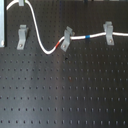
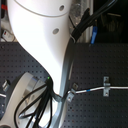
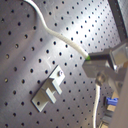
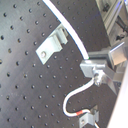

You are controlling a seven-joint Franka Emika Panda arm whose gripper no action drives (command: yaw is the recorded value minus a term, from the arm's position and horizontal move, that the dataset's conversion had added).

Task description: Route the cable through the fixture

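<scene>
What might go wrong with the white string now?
The cable runs beside the fixture, not under its hook, so it may slip past when moved. The gripper grips it away from the red band; pulling hard might yank it out of the clip there.

a black perforated board (image 1: 65,95) bears two other grey clips (image 1: 108,32).

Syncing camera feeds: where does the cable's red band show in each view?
First exterior view: red band just left of centre, where the cable rises into the slanted clip.
Second exterior view: cannot make it out; the arm covers that stretch.
First wrist view: red band at the loop's end, beside the slanted clip.
Second wrist view: not in it.
Shared landmark: the white cable, in all four views.
</scene>
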